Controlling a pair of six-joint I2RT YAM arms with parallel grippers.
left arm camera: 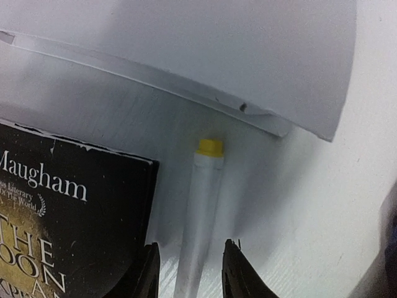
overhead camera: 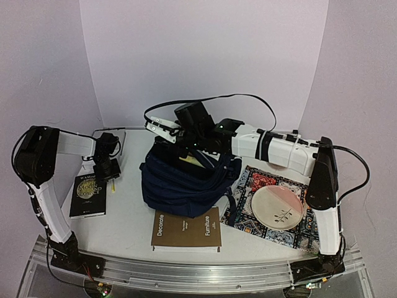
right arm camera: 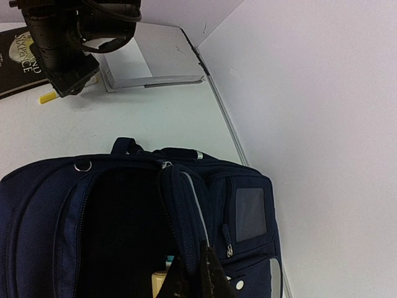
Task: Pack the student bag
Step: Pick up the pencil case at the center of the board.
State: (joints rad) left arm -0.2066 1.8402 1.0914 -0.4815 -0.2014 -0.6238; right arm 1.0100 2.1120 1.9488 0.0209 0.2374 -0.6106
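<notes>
Appears to be a robotics lab test cell. Shows a white table (overhead camera: 127, 217) enclosed by plain white backdrop panels (overhead camera: 205, 56). Also shows a left arm (overhead camera: 46, 198) and right arm (overhead camera: 279, 149) mounted on an aluminium rail (overhead camera: 186, 273), with an exposed black cable (overhead camera: 248, 97).

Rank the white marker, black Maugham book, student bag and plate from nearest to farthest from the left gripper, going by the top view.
1. white marker, lying between the fingers of the left gripper.
2. black Maugham book, just to its near left.
3. student bag, mid-table to the right.
4. plate, far right, on the patterned mat.
</notes>
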